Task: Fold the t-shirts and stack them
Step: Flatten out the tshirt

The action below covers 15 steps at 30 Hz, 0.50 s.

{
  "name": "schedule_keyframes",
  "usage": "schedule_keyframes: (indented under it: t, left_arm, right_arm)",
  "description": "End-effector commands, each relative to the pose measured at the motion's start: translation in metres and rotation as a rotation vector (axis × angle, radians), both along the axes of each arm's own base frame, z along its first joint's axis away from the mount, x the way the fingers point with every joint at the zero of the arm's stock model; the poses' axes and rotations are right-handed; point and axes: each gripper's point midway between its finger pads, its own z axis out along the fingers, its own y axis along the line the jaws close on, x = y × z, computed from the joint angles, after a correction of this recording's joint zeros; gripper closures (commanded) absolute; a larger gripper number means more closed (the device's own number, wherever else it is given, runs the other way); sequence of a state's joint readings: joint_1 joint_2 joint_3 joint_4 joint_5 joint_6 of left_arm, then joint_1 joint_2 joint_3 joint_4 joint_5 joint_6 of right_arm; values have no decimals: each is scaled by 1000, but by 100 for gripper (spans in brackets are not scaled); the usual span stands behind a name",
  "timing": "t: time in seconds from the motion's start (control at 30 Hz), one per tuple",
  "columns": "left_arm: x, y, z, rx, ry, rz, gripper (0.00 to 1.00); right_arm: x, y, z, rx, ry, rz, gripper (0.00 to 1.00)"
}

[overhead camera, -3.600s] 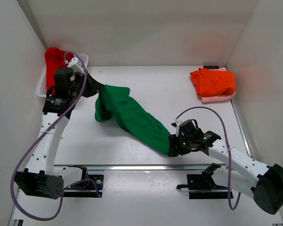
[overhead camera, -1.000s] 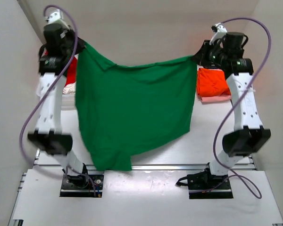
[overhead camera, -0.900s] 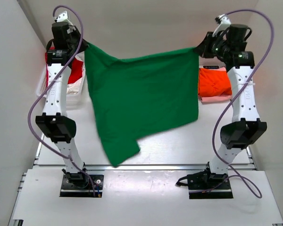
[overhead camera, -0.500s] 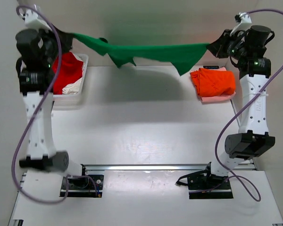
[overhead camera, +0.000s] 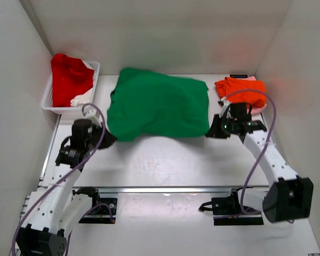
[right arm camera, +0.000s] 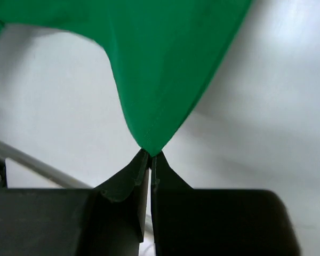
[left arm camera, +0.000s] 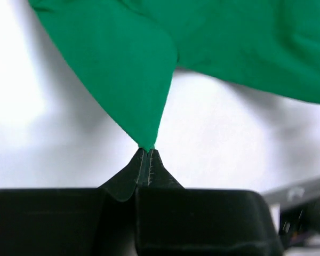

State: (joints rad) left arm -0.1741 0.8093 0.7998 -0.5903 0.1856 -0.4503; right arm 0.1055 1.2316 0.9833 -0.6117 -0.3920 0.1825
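Note:
The bright green t-shirt (overhead camera: 157,106) is held spread in the air over the back middle of the table. My left gripper (overhead camera: 110,138) is shut on its near left corner (left arm camera: 148,141). My right gripper (overhead camera: 209,132) is shut on its near right corner (right arm camera: 151,146). Both wrist views show the jaws pinching a point of green cloth well above the tabletop. An orange t-shirt (overhead camera: 240,90) lies folded at the back right on a pale pink t-shirt (overhead camera: 256,111). A red t-shirt (overhead camera: 68,74) and a white one (overhead camera: 82,97) sit in the basket.
A white lattice basket (overhead camera: 53,101) stands at the back left against the wall. White walls close in the table on three sides. A metal rail (overhead camera: 165,189) runs along the near edge between the arm bases.
Both arms have come down from holding the green t-shirt stretched high in the air. The shirt is now still in the air above the table with its near corners still held.

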Motion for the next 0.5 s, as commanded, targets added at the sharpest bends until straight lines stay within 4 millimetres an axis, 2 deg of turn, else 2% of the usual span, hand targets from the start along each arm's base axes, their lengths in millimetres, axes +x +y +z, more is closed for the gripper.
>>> schedule_keyframes:
  t: [0.0, 0.03, 0.2, 0.27, 0.3, 0.4, 0.47]
  left_arm:
    - [-44, -5, -26, -39, 88, -35, 100]
    - [-55, -5, -42, -36, 128, -40, 100]
    - [-88, -3, -81, -64, 220, -20, 100]
    - [-93, -5, -85, -81, 225, -25, 100]
    - [-93, -5, -89, -78, 231, -25, 100]
    - [-88, -6, -89, -92, 219, -19, 100]
    - [-78, -6, -79, -100, 176, -9, 100]
  right_arm:
    - [-42, -2, -15, -9, 68, -72, 100]
    - [-57, -3, -27, -6, 106, -81, 100]
    - [-112, -3, -64, 15, 259, -101, 100]
    - [-131, -5, -79, -23, 318, -89, 100]
    - [-138, -6, -81, -32, 343, -98, 99]
    - [-139, -1, -78, -38, 337, -84, 99]
    - [-137, -9, -84, -24, 353, -101, 100]
